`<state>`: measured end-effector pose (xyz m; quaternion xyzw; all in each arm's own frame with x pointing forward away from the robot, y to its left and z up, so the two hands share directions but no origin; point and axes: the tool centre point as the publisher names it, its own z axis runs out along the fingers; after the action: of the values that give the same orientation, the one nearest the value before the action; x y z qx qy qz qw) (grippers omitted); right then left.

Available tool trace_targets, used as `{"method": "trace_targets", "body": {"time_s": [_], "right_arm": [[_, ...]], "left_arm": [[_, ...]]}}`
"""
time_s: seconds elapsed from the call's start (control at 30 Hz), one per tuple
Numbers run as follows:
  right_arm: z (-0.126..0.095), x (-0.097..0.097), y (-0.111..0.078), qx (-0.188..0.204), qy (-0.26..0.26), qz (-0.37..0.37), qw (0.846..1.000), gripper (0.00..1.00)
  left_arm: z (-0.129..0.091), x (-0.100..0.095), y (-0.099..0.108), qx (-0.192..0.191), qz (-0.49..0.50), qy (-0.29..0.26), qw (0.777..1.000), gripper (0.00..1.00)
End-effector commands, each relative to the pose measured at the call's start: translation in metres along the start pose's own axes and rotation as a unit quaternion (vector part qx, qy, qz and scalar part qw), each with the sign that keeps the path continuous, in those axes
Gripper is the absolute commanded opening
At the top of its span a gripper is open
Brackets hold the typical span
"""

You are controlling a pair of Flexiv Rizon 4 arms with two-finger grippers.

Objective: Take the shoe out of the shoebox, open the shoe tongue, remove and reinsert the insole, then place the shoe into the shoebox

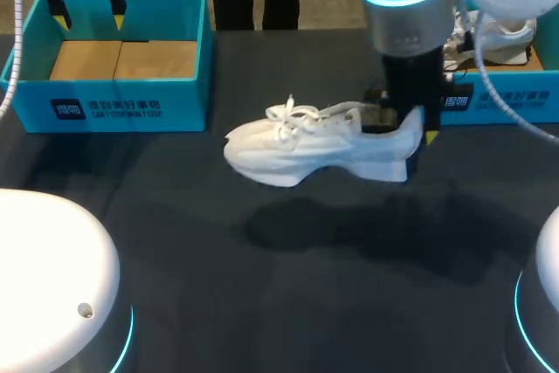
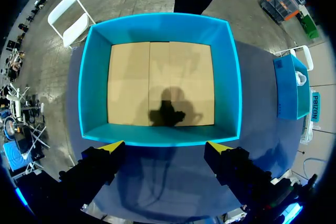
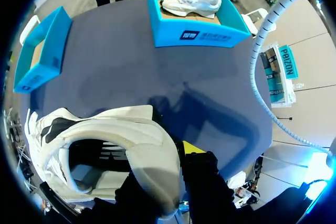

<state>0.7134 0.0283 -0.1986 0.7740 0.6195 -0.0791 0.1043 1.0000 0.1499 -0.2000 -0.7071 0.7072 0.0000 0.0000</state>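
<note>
A white laced shoe (image 1: 314, 141) hangs above the dark table, toe toward the left, with its shadow on the cloth below. My right gripper (image 1: 419, 133) is shut on the shoe's heel. In the right wrist view the heel collar of the shoe (image 3: 105, 135) sits in the right gripper (image 3: 168, 163); one yellow fingertip (image 3: 191, 148) shows outside the heel, the other is hidden. My left gripper (image 1: 87, 6) hovers open over an empty blue shoebox (image 1: 113, 102) at the back left. The left wrist view looks straight down between the left gripper (image 2: 165, 148) fingers into that shoebox (image 2: 157, 24).
A second blue shoebox (image 1: 498, 98) stands at the back right with another white shoe (image 1: 502, 37) in it; the right wrist view shows this box (image 3: 199, 35) and shoe (image 3: 191, 2) too. My right arm's cable (image 1: 507, 102) loops beside it.
</note>
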Motion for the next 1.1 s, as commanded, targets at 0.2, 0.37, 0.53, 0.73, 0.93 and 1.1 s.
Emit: {"method": "trace_targets", "body": {"time_s": [0.2,0.37,0.53,0.73,0.93,1.1], "right_arm": [[0.025,0.022,-0.007,-0.019,-0.007,-0.001,1.0,0.0],[0.053,0.031,-0.006,-0.029,-0.02,-0.016,0.999,0.0],[0.086,0.037,-0.002,-0.028,-0.013,-0.01,0.999,0.0],[0.117,0.045,-0.003,-0.022,0.002,0.004,1.0,0.0],[0.145,0.055,-0.004,-0.025,0.014,0.007,1.0,0.0],[0.164,0.061,-0.002,-0.028,0.016,0.006,0.999,0.0]], "left_arm": [[0.0,0.0,0.0,0.0,0.0,0.0,1.0,1.0],[0.0,0.0,0.0,0.0,0.0,0.0,1.0,1.0],[0.0,0.0,0.0,0.0,0.0,0.0,1.0,1.0],[0.0,0.0,0.0,0.0,0.0,0.0,1.0,1.0],[0.0,0.0,0.0,0.0,0.0,0.0,1.0,1.0],[0.0,0.0,0.0,0.0,0.0,0.0,1.0,1.0]]}}
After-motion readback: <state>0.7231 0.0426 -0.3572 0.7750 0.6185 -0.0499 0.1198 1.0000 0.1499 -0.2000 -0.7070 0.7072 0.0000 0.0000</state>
